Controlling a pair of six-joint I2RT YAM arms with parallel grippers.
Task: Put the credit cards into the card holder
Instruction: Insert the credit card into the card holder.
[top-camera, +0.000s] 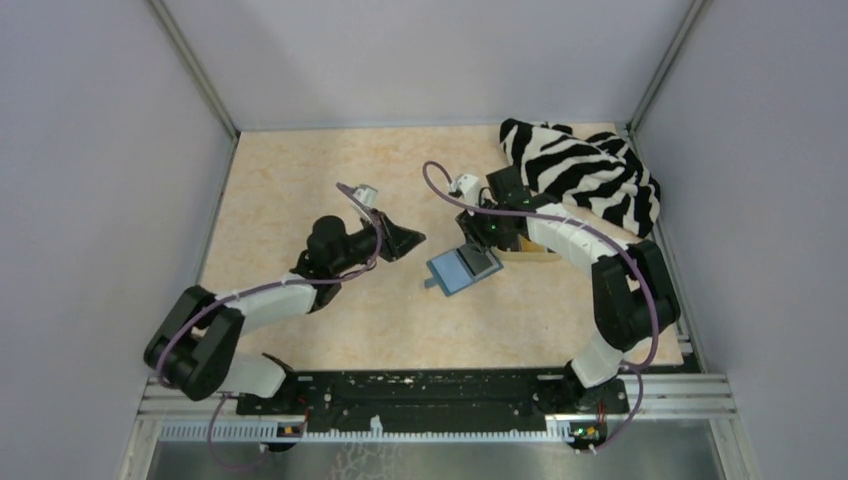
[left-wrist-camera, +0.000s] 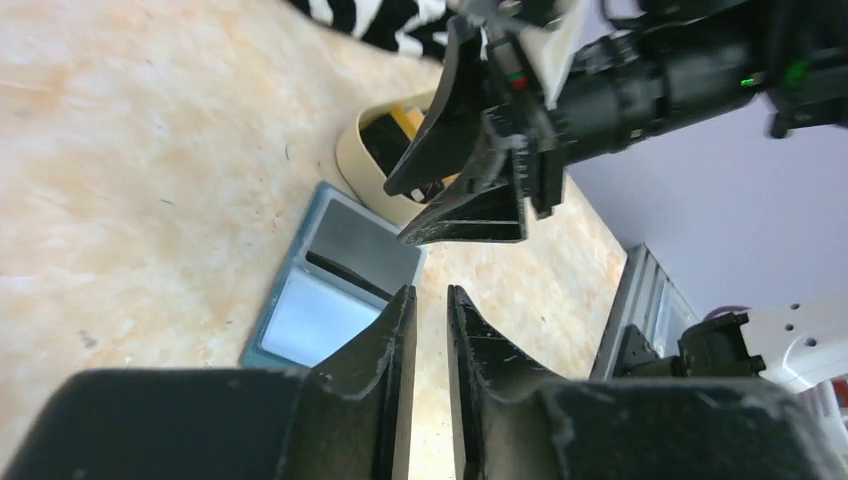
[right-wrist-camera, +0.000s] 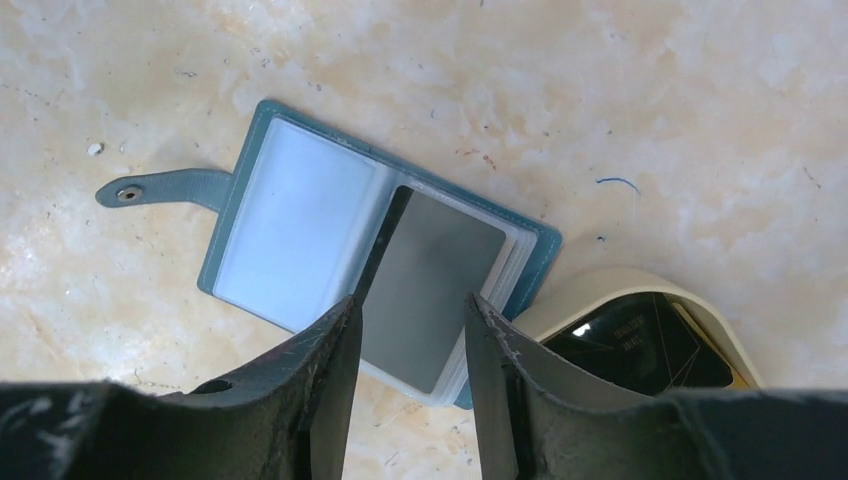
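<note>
Lying open and flat on the table, the holder is seen with its clear sleeves facing up. Its strap is thrown out on the side away from the tray. Opened like this, the sleeve mouths are exposed, which is judged to be why it is left spread.

One grey card is noted in the sleeve of the tray-side page. A dark edge near the spine suggests it may not be fully home. The strap-side sleeve appears empty.

The right gripper is held directly above the holder, over the loaded page. Its fingers are spread and nothing is pinched between them. The posture is judged to suit either nudging the card deeper or going to the tray for another.

The tray is set just beside the holder's corner; whether it touches cannot be told. Black cards are stacked in it, and an orange-gold sliver shows among them. No count can be made. Most of the task is judged still to be done.

The left gripper is placed near the holder on the strap side, apart from it. Its fingers are pressed almost together, with only a slit between, and nothing is held. Aimed at the holder, it is judged ready to steady it.

A cloth is bunched beyond the tray, well apart from the holder.
</note>
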